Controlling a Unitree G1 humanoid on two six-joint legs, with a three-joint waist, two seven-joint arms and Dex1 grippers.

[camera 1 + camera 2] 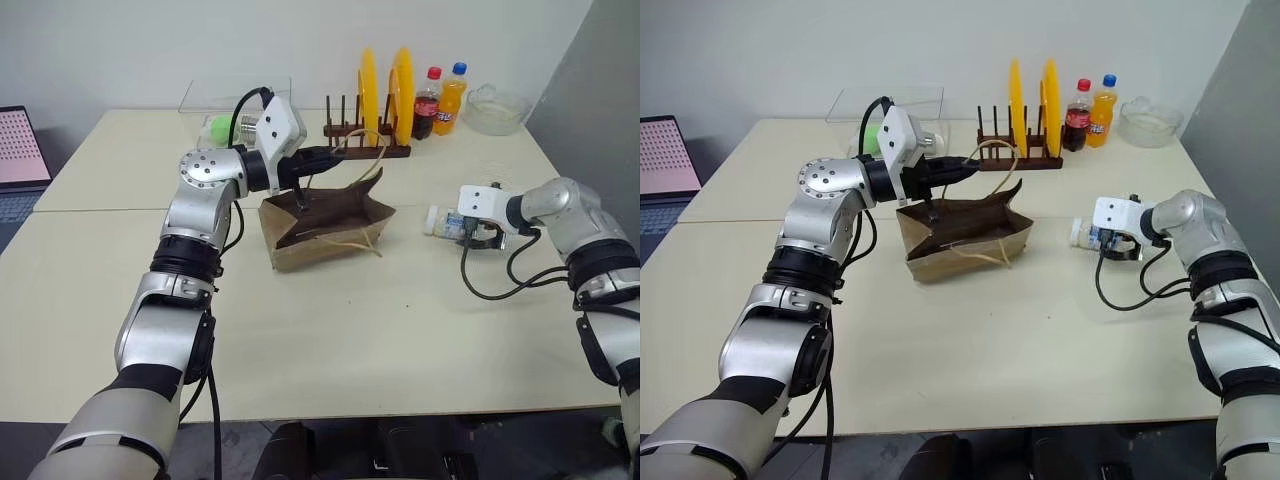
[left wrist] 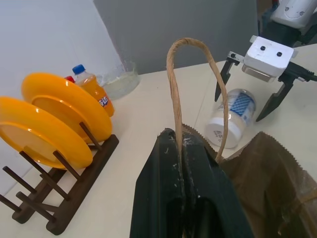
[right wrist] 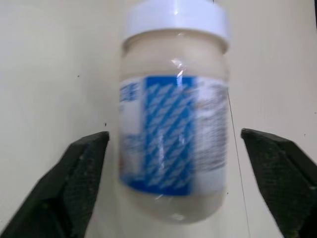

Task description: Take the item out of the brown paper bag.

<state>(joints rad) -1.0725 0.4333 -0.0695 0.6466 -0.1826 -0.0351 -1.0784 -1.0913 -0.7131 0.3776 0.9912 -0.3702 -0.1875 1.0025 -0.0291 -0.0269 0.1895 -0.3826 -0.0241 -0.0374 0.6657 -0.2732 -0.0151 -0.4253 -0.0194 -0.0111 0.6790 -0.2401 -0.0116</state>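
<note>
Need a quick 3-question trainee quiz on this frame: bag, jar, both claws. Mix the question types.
1. True or false: the white jar with the blue label lies on its side on the table, outside the brown paper bag.
2. What is the left claw pinching?
A. the jar's lid
B. a loop handle of the bag
C. a yellow plate
3. Fill in: the right claw has its fingers ____ on either side of the jar, not touching it.

Key: 1 true. 2 B, the handle runs up from between its shut fingers. 3 open; the fingers stand clear of the jar in the right wrist view.
</note>
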